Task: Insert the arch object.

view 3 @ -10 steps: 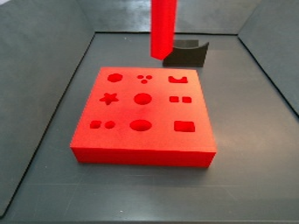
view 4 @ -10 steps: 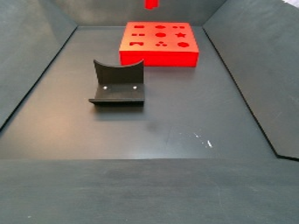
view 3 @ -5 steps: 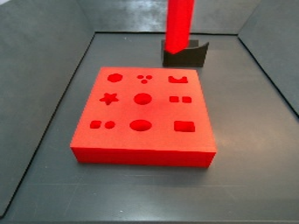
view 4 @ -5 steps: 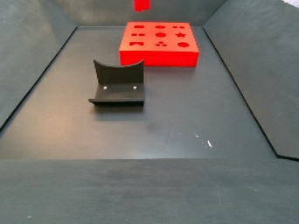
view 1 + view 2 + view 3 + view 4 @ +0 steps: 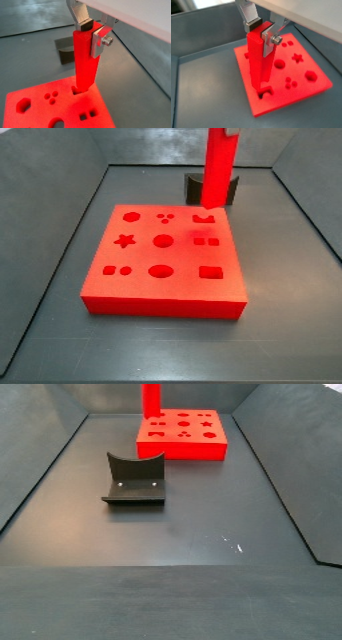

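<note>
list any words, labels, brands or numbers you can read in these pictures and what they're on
None: no text shows in any view.
The red board bears only shaped holes, no letters.
The arch object, clamped upright in the gripper over the board, is plain red.
The fixture and the grey floor are unmarked.

the gripper (image 5: 88, 31) hangs upright over the far side of the scene. its silver fingers (image 5: 273, 38) (dark-padded) clamp the arch object (image 5: 85, 62).
</note>
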You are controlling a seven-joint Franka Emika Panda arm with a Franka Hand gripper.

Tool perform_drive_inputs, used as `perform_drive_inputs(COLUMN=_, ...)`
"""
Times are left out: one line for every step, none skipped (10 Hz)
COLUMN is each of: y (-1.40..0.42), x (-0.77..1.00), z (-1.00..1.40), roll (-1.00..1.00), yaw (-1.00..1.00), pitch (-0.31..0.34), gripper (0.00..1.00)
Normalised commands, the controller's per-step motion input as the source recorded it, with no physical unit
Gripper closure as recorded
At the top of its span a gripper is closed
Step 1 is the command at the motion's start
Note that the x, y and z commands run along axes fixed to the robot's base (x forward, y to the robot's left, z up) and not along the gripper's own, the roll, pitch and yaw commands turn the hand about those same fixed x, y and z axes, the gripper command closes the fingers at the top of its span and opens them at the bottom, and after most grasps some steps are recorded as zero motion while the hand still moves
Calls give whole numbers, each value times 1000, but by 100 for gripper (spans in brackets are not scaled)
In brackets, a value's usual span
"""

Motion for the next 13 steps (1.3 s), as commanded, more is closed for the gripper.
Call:
perform_drive_inputs(y=206, x=-14, z=-251, roll=20, yaw=-543, pitch=19, gripper=100)
perform_drive_inputs(y=143, x=0, z=-114, roll=0, yaw=-571, pitch=20, gripper=100)
perform_drive_inputs(y=100, x=11, z=-60, roll=0, yaw=-591, pitch=11, gripper=100)
perform_drive_inputs(y=80, x=180, z=-74, roll=-19, yaw=-700, pitch=0, gripper=100)
perform_drive_inputs(y=37, x=231, z=-117, roll=-46, yaw=-791, pitch=21, gripper=100)
perform_drive_inputs(y=0, x=231, z=-86, roll=-144, yaw=-880, pitch=23, gripper=100)
perform_drive_inputs(y=0, x=163, z=-94, roll=-146, yaw=-920, pitch=31, gripper=100)
perform_drive_inputs(y=0, x=51, z=-120, roll=-173, yaw=-897, pitch=23, gripper=100)
perform_drive_inputs(y=0, x=-174, z=-60, roll=-46, yaw=-646, pitch=33, gripper=100)
perform_drive_inputs(y=40, x=-329, z=-20, roll=-37, yaw=-489, pitch=0, gripper=100)
perform_drive_inputs(y=0, x=-277, z=-9, roll=-21, yaw=-329, pitch=0, gripper=100)
perform_drive_inputs(y=0, x=-77, z=-51, roll=0, yaw=-114, pitch=0, gripper=100)
perform_drive_inputs(y=0, x=0, z=-214, roll=10, yaw=0, pitch=0, gripper=100)
